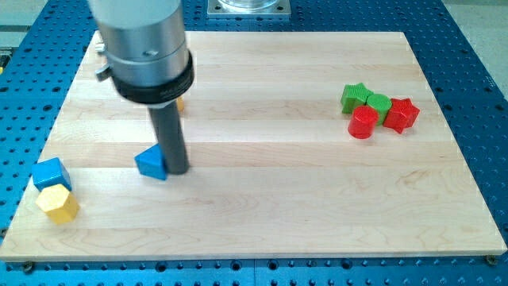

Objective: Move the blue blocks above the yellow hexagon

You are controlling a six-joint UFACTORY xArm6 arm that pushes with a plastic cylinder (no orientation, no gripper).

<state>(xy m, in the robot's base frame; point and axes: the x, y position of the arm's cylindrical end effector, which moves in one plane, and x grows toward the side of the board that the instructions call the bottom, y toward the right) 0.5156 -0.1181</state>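
Note:
The yellow hexagon [57, 203] lies near the board's bottom left corner. A blue cube [50, 173] sits just above it, touching it. A blue triangular block [151, 164] lies to the right of them, left of the board's middle. My tip [177, 169] stands against the right side of the blue triangle. The arm's wide body hides most of a yellow-orange block [181, 102] higher up; only a sliver of it shows.
At the view's right a cluster of blocks sits together: a green star [355, 97], a green cylinder [379, 104], a red cylinder [363, 122] and a red star [402, 114]. The wooden board [317, 206] rests on a blue perforated table.

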